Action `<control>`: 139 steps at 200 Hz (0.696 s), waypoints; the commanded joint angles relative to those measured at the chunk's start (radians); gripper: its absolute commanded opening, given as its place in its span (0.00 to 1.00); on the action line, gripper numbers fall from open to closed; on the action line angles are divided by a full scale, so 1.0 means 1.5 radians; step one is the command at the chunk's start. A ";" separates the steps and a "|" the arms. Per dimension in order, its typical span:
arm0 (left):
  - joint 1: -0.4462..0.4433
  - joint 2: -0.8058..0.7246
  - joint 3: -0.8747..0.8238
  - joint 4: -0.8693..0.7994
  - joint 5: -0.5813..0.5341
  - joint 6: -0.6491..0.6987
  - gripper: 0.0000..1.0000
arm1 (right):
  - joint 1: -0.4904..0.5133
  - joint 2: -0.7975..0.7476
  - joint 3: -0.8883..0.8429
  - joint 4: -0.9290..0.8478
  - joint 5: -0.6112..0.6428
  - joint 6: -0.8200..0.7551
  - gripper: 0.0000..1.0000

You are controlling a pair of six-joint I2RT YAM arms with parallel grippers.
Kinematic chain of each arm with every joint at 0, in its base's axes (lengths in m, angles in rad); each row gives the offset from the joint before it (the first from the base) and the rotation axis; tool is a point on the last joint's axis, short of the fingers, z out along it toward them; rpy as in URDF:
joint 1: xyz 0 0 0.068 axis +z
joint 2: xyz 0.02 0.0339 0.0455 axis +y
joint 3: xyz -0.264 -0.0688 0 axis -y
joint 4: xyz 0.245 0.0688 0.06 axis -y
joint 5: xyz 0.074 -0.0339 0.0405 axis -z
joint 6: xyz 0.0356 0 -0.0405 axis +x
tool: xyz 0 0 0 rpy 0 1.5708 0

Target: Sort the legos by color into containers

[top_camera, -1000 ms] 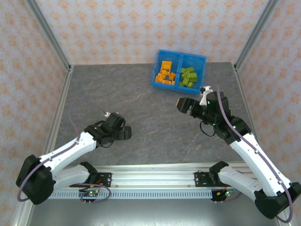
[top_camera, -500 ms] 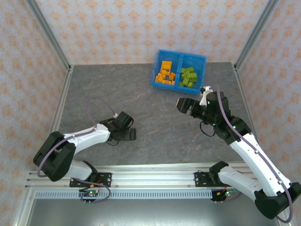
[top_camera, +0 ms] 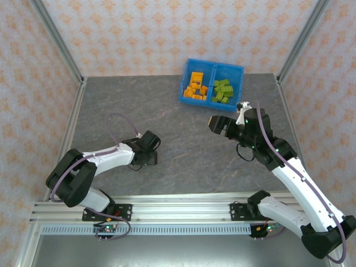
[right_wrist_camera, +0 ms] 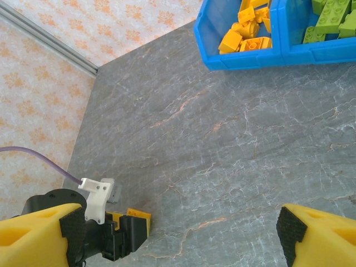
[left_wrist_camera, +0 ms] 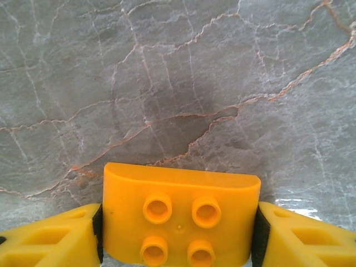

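Down low, left jaws pinch an orange brick (left_wrist_camera: 181, 222); right jaws stand spread.

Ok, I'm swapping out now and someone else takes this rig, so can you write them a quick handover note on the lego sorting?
Left gripper: closed on an orange two-by-two plastic brick, low over the grey marbled table.
Right gripper: open, empty, raised near the translucent blue plastic bin.
Done: orange pieces lie in the bin's left compartment as the top view shows it, lime green pieces in the right.
Left: carry the held brick to the orange side and release it.
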 commanded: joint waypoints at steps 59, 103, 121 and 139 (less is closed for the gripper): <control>-0.005 -0.049 0.120 0.029 0.061 0.021 0.55 | 0.002 -0.008 0.007 0.009 -0.018 0.007 0.90; -0.004 0.054 0.345 0.028 0.032 0.104 0.54 | 0.002 -0.008 0.006 0.024 -0.069 -0.014 0.91; -0.004 0.117 0.442 0.052 0.027 0.126 0.53 | 0.003 -0.008 0.008 0.024 -0.077 -0.023 0.91; -0.005 0.184 0.539 0.084 0.031 0.151 0.53 | 0.002 -0.009 0.010 0.024 -0.074 -0.032 0.91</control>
